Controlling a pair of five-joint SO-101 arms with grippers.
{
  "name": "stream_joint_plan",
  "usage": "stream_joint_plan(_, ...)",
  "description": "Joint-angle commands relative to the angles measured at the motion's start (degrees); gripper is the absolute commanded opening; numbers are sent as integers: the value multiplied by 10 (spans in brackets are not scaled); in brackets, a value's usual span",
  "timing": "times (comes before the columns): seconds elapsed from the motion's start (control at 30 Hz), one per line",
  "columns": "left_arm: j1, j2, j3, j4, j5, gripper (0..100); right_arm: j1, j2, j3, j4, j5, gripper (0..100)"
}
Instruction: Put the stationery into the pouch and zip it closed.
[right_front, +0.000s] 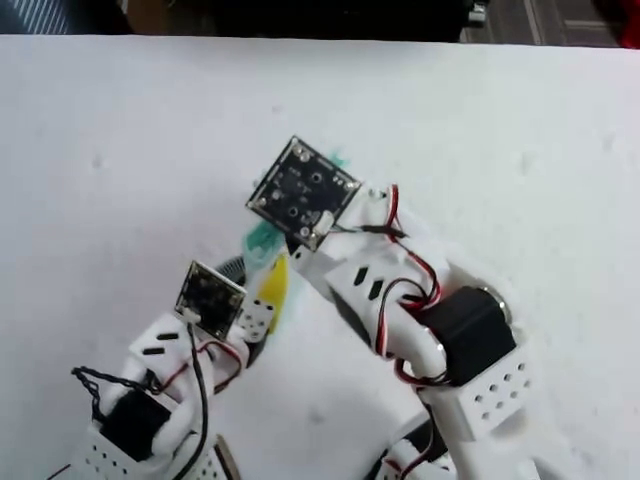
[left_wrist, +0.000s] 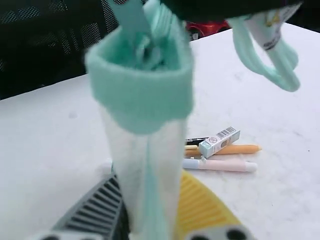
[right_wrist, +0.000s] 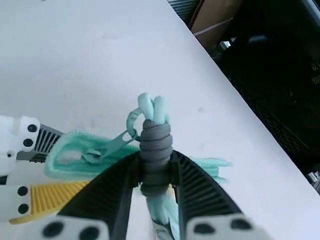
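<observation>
The left gripper (left_wrist: 150, 220) is clamped on the lower part of the one pouch (left_wrist: 142, 95), grey jaw on one side and yellow jaw on the other. It stands the pouch upright on the table (left_wrist: 45, 140), probably so that the mint mouth faces up for loading. The single zip pull (right_wrist: 111, 146) sits at the mouth, which looks open. The right gripper (right_wrist: 155, 175) is closed tight on the one cord (right_wrist: 154, 142) at its grey-wrapped knot, likely to steady the top (or to brace it for zipping later). The stationery lies on the table near the pouch, none of it inside yet. It counts four: an orange pen (left_wrist: 235, 149), a pink pen (left_wrist: 220, 165), a box (left_wrist: 219, 141), and what seems a dark pen (left_wrist: 196, 140), mostly hidden.
</observation>
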Motion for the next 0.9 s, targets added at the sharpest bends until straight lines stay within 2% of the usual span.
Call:
stream_joint_plan(0.0,11,-4,-8,0,1,21,26,7,8,-45,-4,17)
stream_joint_plan(0.13,11,-4,-38,39,1,21,28,28,31,-63,-4,17)
stream_joint_plan(0.37,11,-4,-40,43,1,21,34,37,31,-67,-4,17)
stream_joint_plan(0.63,9,-4,-40,44,1,21,117,38,33,-113,-5,17)
stream_joint_plan(0.87,7,-4,-41,44,1,21,142,39,34,-124,-5,17)
